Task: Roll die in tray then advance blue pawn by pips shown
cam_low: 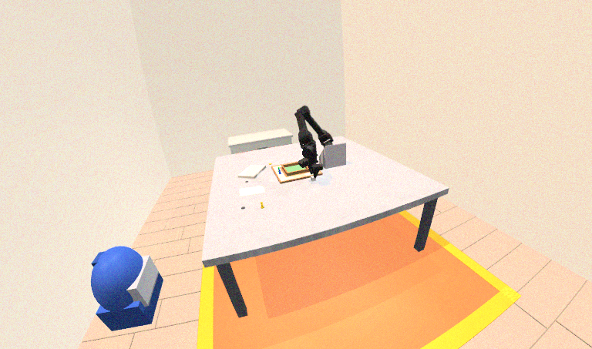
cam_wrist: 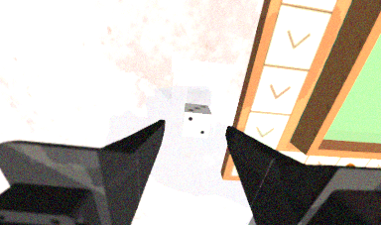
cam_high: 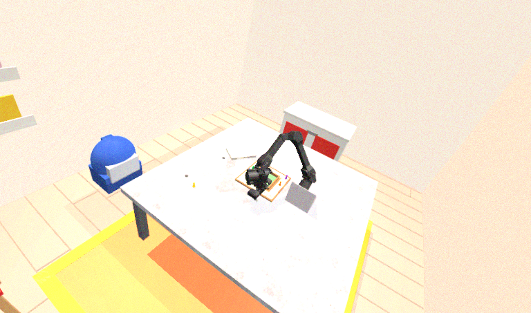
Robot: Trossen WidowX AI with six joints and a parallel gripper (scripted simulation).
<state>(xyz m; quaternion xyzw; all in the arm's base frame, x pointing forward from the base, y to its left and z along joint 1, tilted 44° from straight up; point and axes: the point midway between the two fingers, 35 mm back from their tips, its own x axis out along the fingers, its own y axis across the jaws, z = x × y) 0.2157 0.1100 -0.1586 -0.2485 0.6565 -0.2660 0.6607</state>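
Observation:
My gripper (cam_low: 314, 176) (cam_wrist: 195, 127) is open and points down beside the game board (cam_low: 284, 179) (cam_wrist: 299, 34). The white die (cam_low: 313, 179) (cam_wrist: 197, 125) lies on the table just outside the board's edge, between and beyond the open fingertips in the wrist view. Its face toward the wrist camera shows two pips. In the top view the arm hides the die. The tray (cam_low: 294, 169) (cam_wrist: 337, 61) has brown walls and a green floor, in the middle of the board. The blue pawn (cam_low: 280, 172) stands near the board's left end, close to a green pawn.
An orange pawn (cam_high: 280, 183) and a purple pawn (cam_high: 286, 177) stand on the board's right part. A grey upright panel (cam_high: 300, 197) (cam_low: 334, 155) stands by the arm's base. A white book (cam_low: 252, 171), a white sheet (cam_low: 251, 191), a yellow pawn (cam_high: 193, 184) (cam_low: 261, 205) and small dark discs lie farther left.

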